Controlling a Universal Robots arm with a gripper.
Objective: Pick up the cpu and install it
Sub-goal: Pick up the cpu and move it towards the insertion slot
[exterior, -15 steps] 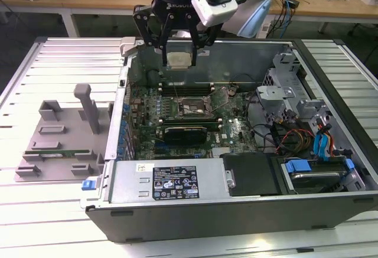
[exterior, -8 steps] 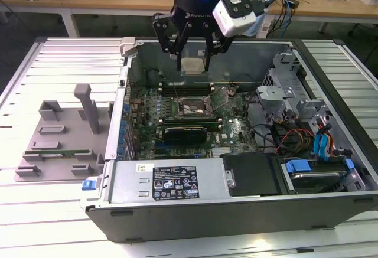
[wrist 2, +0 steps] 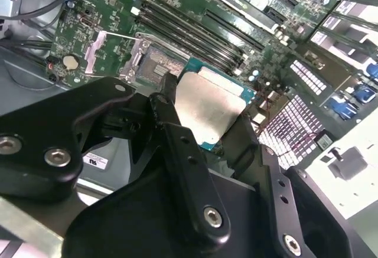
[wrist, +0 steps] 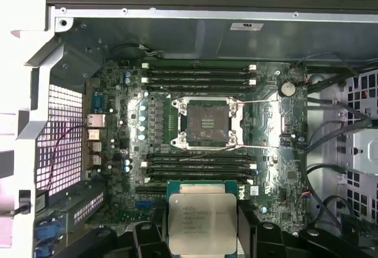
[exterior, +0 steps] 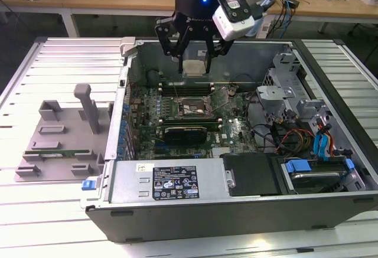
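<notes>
The hand (exterior: 194,69) is closed on the cpu (exterior: 194,65). Its black fingers (exterior: 179,62) clamp two opposite edges of the chip, and the silver top plate faces up. In both wrist views the cpu (wrist 2: 209,107) (wrist: 202,219) sits level between the fingers, its thin green rim showing, held in the air above the motherboard (wrist: 277,122).

In the exterior view, the bare socket (exterior: 192,108) lies at 6 o'clock from the hand, with its load plate (exterior: 219,98) tilted up at about 5 o'clock. Rows of memory slots (wrist: 198,75) run along both sides of the socket (wrist: 208,122). All of this sits inside the open computer case (exterior: 127,48). Its power supply (exterior: 136,181) lies farther out at 6 o'clock, and a blue-tabbed drive bay (exterior: 313,169) is at 4 o'clock. Outside the case at 8 o'clock, a grey fixture (exterior: 59,140) rests on the slatted bench (exterior: 59,57).
</notes>
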